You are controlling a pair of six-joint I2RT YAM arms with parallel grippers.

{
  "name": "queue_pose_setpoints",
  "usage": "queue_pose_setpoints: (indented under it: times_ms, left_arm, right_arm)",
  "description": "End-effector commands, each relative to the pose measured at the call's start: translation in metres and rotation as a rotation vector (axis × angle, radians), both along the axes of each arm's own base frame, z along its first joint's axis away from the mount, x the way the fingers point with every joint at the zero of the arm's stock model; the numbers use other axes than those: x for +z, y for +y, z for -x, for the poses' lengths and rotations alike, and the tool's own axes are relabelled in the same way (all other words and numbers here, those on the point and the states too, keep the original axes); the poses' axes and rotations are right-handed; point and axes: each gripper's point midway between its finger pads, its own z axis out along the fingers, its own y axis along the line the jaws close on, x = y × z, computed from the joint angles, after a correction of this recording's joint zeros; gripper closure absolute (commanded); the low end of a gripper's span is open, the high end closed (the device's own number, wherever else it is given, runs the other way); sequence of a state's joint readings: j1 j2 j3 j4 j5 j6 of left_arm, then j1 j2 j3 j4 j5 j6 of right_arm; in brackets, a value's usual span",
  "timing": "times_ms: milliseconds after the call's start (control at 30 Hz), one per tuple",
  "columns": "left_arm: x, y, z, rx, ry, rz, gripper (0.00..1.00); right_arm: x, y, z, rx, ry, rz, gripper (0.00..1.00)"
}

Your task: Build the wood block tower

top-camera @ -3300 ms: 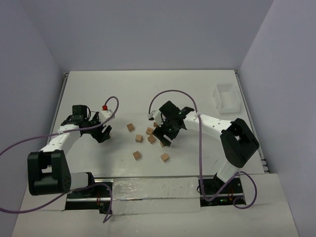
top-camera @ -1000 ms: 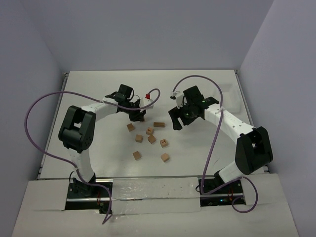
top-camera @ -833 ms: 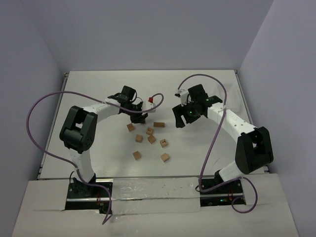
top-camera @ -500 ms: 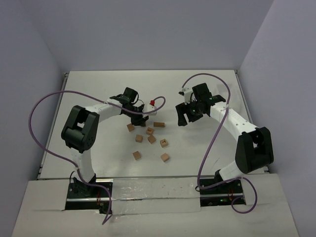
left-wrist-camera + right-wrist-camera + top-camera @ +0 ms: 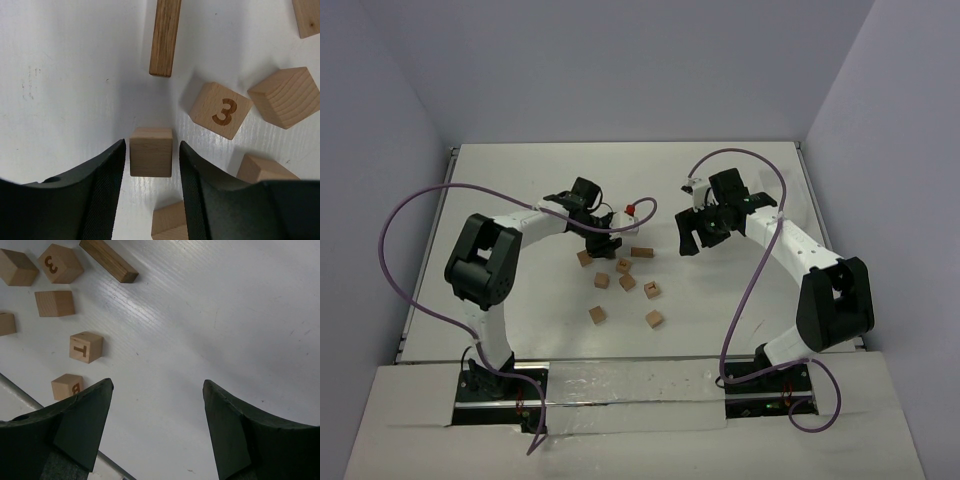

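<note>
1. Table point(image 5: 520, 180): white top, walled on three sides. Both arms reach in over its middle.
2. Left arm point(image 5: 535, 222) stretches toward the centre. Right arm point(image 5: 790, 250) angles in from the other side.
3. Right gripper point(image 5: 692, 238) point(image 5: 157, 390): jaws spread wide, nothing between them. It hangs over bare table, to the right of the blocks and apart from them.
4. Left gripper point(image 5: 603, 238) point(image 5: 151, 145): low at the far edge of the cluster, jaws parted narrowly and straddling a plain cube point(image 5: 151, 159). A thin gap shows on each side, so there is no grip. The cube sits on the table.
5. Wood blocks point(image 5: 627, 283): scattered at table centre between the arms, each lying singly on the surface.
6. Plank point(image 5: 165, 37) point(image 5: 642, 252): lies flat just right of the straddled cube.
7. "3" cube point(image 5: 220, 111) lies right of the straddled cube, near it. "T" cube point(image 5: 86, 347) lies apart from its neighbours.
</note>
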State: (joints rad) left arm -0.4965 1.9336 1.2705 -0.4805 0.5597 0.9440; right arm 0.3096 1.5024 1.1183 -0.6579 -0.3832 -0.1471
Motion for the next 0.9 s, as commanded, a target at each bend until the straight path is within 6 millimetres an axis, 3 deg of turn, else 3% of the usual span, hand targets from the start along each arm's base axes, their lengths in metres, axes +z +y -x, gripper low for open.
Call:
queue_pose_setpoints:
  times_ms: [0, 167, 200, 267, 367, 433, 567, 633, 667, 867]
  left_arm:
    - [0.050, -0.010, -0.011, 0.000, -0.104, 0.078, 0.41]
    - [0.096, -0.010, -0.023, 0.042, -0.156, 0.133, 0.35]
    - [0.119, -0.007, -0.027, 0.069, -0.172, 0.169, 0.35]
    - [0.143, 0.004, -0.032, 0.112, -0.188, 0.214, 0.34]
    - [0.164, 0.029, -0.030, 0.186, -0.209, 0.220, 0.34]
    - [0.156, 0.049, -0.026, 0.267, -0.193, 0.183, 0.34]
    - [0.121, 0.081, -0.015, 0.449, -0.130, 0.068, 0.37]
    - [0.102, 0.089, -0.003, 0.517, -0.076, 0.043, 0.37]
    - [0.103, 0.090, -0.003, 0.526, -0.084, 0.044, 0.38]
    - [0.065, 0.097, 0.014, 0.601, 0.009, 0.012, 0.36]
  right_arm:
    - [0.016, 0.005, -0.009, 0.009, -0.043, -0.022, 0.20]
    - [0.022, 0.005, -0.012, 0.008, -0.057, -0.023, 0.20]
    - [0.024, 0.005, -0.013, 0.008, -0.059, -0.023, 0.20]
    - [0.027, 0.005, -0.014, 0.010, -0.066, -0.024, 0.20]
    - [0.028, 0.006, -0.016, 0.012, -0.070, -0.025, 0.20]
    - [0.028, 0.008, -0.017, 0.012, -0.069, -0.027, 0.20]
    - [0.027, 0.009, -0.020, 0.001, -0.064, -0.031, 0.20]
    - [0.024, 0.009, -0.020, -0.003, -0.059, -0.030, 0.20]
    - [0.024, 0.009, -0.020, -0.004, -0.058, -0.029, 0.20]
    - [0.018, 0.007, -0.019, -0.011, -0.048, -0.018, 0.19]
